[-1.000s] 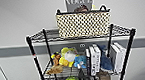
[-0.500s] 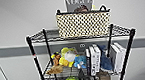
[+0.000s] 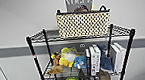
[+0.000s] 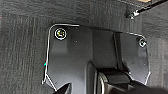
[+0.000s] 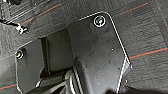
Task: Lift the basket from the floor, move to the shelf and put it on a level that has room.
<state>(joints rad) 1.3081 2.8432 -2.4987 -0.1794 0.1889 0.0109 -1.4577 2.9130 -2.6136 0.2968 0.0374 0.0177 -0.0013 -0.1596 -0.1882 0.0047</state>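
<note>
Head view: shelf (image 3: 31, 50) stands against a pale wall with a grey band. Basket (image 3: 83, 24) sits upright on the top level (image 3: 46, 35), toward the right half of that tier, its long side facing the camera. Two black loop handles rise at the rim, one at each end. A magazine (image 3: 79, 3) stands upright at 12 o'clock from the basket, either inside it or just behind; cannot tell which.

Tier below, left to right: plush toys (image 3: 65, 59) at 7 o'clock from the basket, then white books (image 3: 95, 58) upright at 6 o'clock, a blue item between book groups, more white books at 5 o'clock. A green item shows on the tier under that, partly cut off.

Left wrist view: the robot's dark plate over floor (image 4: 22, 50), charcoal carpet tile. Left end effector: opening cannot be told; nothing seen held or touched.

Right wrist view: the plate again over the floor (image 5: 150, 32), with thin orange lines across the carpet. Right end effector: opening cannot be told; nothing seen in its grasp.
</note>
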